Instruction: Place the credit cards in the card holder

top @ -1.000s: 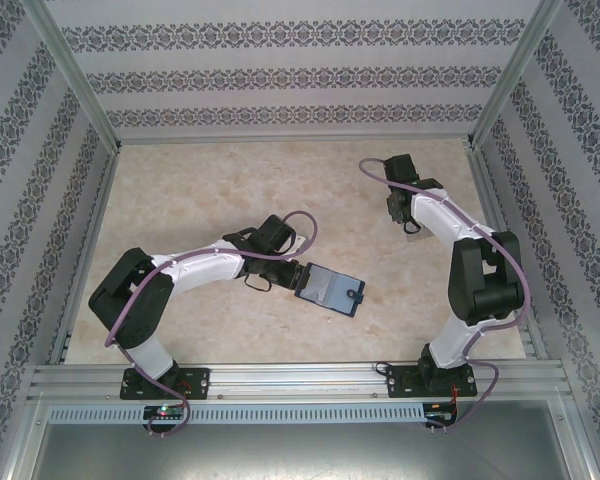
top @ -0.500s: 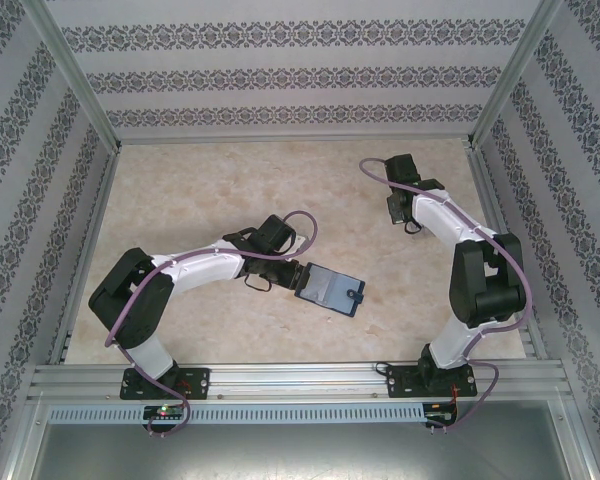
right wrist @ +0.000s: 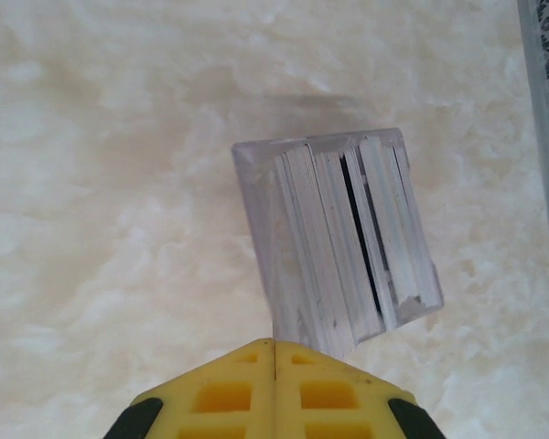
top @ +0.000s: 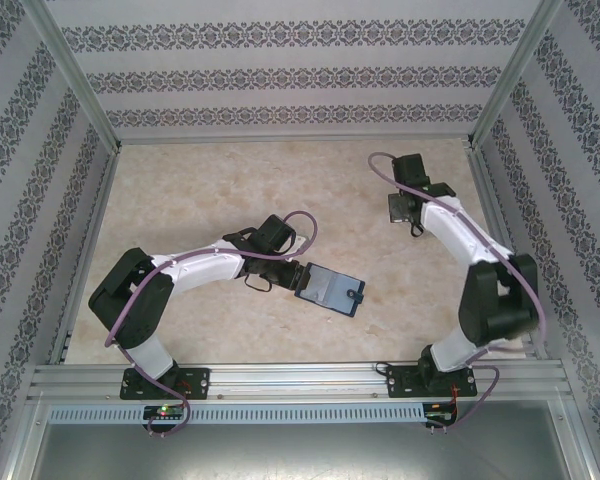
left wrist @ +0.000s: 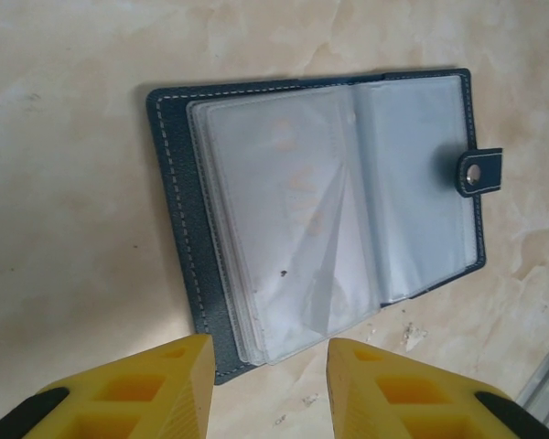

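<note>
Right gripper [right wrist: 273, 352], pressed together, has advanced to the clear rack [right wrist: 339, 238] at 1 o'clock, so card pickup is probably near. Left gripper [left wrist: 270, 366] is part open over the open card holder [left wrist: 178, 229].

**Card holder** [left wrist: 320, 210]: navy cover of grained, matt leather-like material with pale stitching, glossy clear plastic sleeves inside, and a shiny metal snap [left wrist: 474, 174]. The table [left wrist: 64, 183] under the card holder is smooth and marble-patterned, with a soft sheen. The clear rack [right wrist: 343, 242], well apart from the card holder, is glossy plastic.
</note>
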### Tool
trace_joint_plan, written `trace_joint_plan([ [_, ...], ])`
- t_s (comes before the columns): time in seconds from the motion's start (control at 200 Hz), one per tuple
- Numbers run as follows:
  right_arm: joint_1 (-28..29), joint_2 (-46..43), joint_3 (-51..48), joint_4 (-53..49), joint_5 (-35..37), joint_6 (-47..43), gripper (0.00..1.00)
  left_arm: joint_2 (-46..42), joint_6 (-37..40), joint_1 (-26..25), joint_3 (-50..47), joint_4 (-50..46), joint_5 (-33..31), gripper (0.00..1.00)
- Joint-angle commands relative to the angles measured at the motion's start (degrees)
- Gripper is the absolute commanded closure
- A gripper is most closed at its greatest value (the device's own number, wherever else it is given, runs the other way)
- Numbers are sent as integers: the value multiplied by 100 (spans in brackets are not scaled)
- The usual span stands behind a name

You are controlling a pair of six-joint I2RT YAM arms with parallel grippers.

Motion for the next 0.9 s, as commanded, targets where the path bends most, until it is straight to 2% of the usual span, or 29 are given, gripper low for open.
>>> trace_joint_plan([
  [0.0,92,-776,-595,204,-760,737,100,-194,-179,-10,-32,-86,310,62],
  [0.135,621,-1499,-1140,146,-1059,1165,100,-101,-213,17,27,-102,477,62],
  [0.33,1184,-2505,-2084,207,-2706,2089,100,69,-171,43,99,-35,809,61],
  [0.525,1127,-3002,-3304,843,-4645,3173,100,355,102,37,165,73,913,56],
  [0.625,1002,-2952,-3926,1669,-5538,3763,100,432,180,37,45,392,820,57],
  [0.694,869,-2869,-4340,2365,-5970,4155,100,464,221,35,17,615,947,57],
  [0.899,423,-2494,-4875,3251,-6708,4574,100,640,458,17,177,600,983,58],
])
